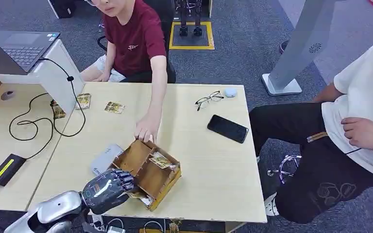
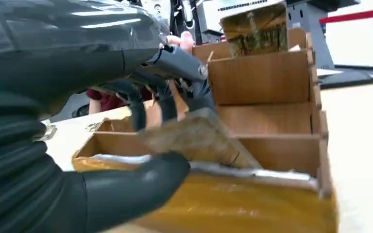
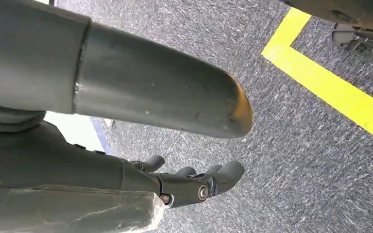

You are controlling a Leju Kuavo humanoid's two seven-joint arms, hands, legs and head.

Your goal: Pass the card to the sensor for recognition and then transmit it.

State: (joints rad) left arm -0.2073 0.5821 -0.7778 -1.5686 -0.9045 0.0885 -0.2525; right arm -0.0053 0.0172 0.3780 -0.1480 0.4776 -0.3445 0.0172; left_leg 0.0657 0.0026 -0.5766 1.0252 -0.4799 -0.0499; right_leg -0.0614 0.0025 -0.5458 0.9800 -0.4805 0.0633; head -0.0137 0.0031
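Pale wooden table (image 1: 209,160) — grey carpet (image 1: 243,63)

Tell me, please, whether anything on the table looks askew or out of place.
The cardboard box sits skewed to the table edges, with a person's hand on its far corner. The left robot hand pinches a card that tilts out of its slot.
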